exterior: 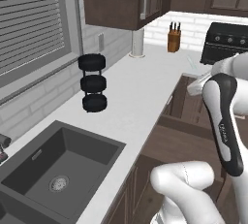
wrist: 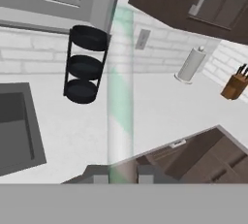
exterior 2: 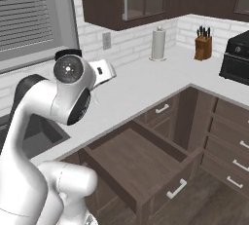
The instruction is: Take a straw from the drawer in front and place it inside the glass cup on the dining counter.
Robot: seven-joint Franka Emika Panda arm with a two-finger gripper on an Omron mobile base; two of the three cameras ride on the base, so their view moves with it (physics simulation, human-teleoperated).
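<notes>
My gripper [wrist: 122,177] is shut on the straw [wrist: 120,92], a pale whitish-green translucent stick that runs up the middle of the hand view from between the fingertips [wrist: 100,178]. In the left base view my hand [exterior: 197,85] hovers above the worktop's corner, with the straw's thin end [exterior: 190,64] poking up past it. The dark brown drawer [exterior 2: 138,158] stands pulled open below, its inside bare and its silver bar handle [exterior 2: 177,188] on the front panel. The same open drawer [exterior: 186,138] shows under my arm. The glass cup and the dining counter are out of view.
A black three-tier rack [exterior: 93,82] stands on the white worktop [exterior: 140,87] by the window, beside the dark sink [exterior: 58,169]. A paper towel roll [exterior 2: 158,44], a knife block [exterior 2: 203,46] and a black stove [exterior 2: 237,61] sit further back. Dark wall cabinets [exterior: 121,0] hang overhead.
</notes>
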